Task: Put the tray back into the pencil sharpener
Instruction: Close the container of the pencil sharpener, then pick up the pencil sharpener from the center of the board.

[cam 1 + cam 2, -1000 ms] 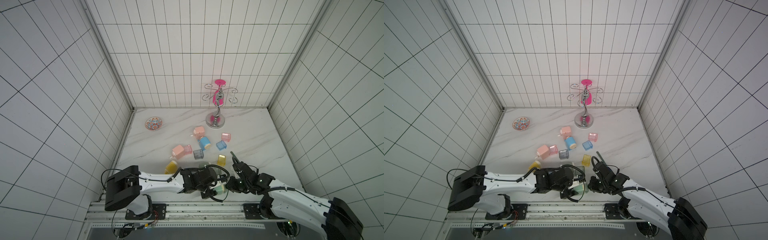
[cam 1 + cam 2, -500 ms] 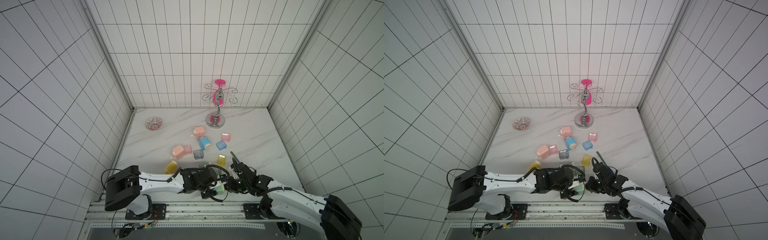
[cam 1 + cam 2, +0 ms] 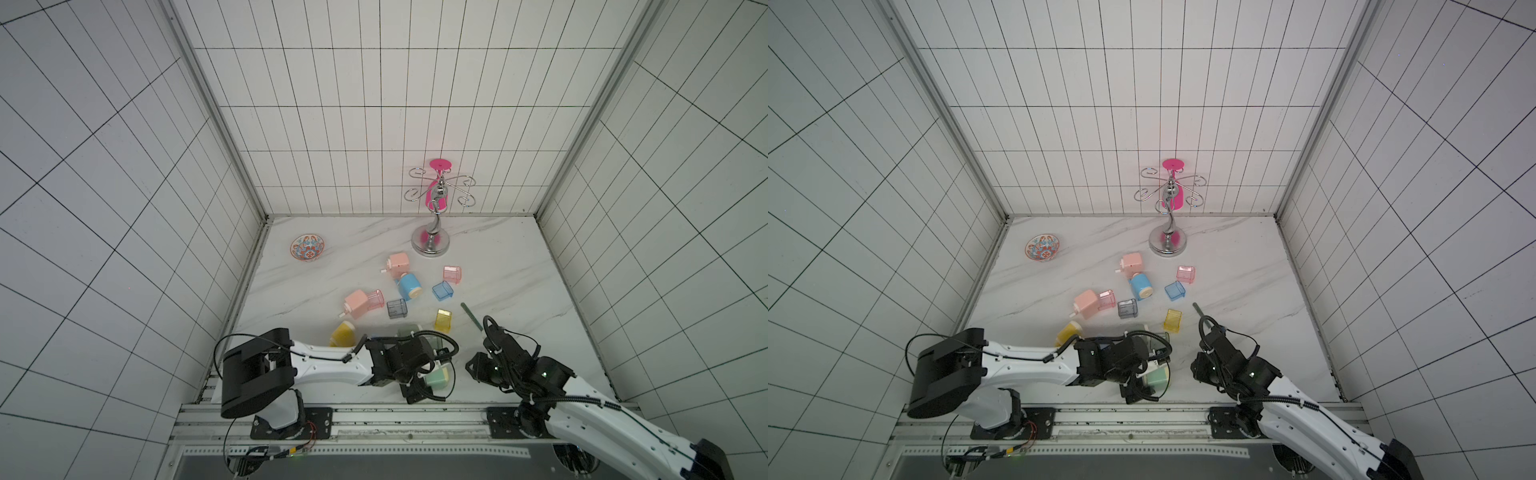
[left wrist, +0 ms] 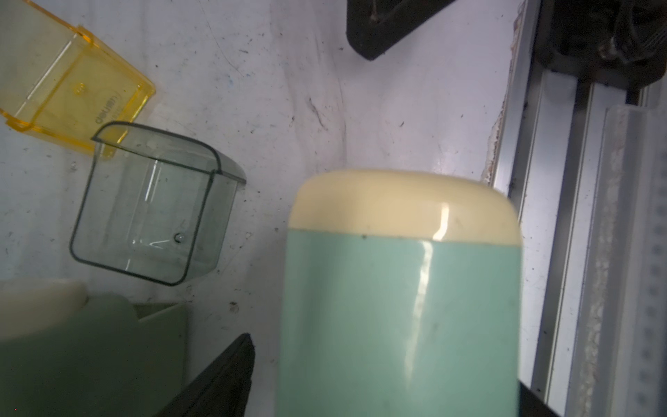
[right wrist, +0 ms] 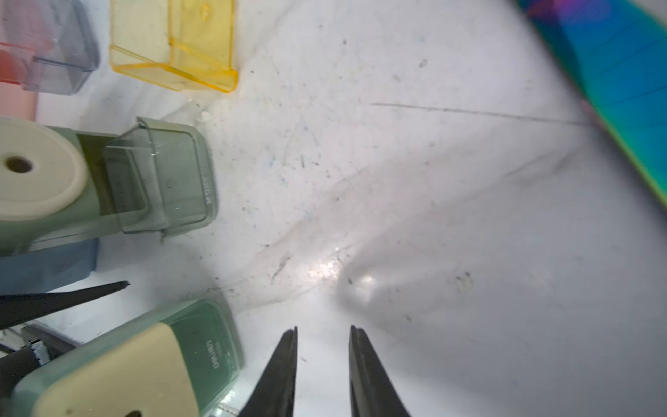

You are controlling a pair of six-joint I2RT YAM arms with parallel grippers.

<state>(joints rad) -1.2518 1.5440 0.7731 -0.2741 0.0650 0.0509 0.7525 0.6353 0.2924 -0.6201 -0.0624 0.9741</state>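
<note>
In both top views, near the front edge of the table (image 3: 519, 266): a mint pencil sharpener (image 3: 1158, 377) lying between the spread jaws of the left gripper (image 3: 430, 374), with the right gripper (image 3: 471, 368) just beside it, not touching. In the left wrist view: that sharpener up close, bare marble between its side and one black finger (image 4: 223, 375), with a grey tray (image 4: 151, 213) and a yellow tray (image 4: 72, 83) beyond. In the right wrist view: right fingers slightly parted around nothing, the green tray (image 5: 202, 346) seated in the mint sharpener's end, the grey tray beside a sage sharpener (image 5: 54, 227).
</note>
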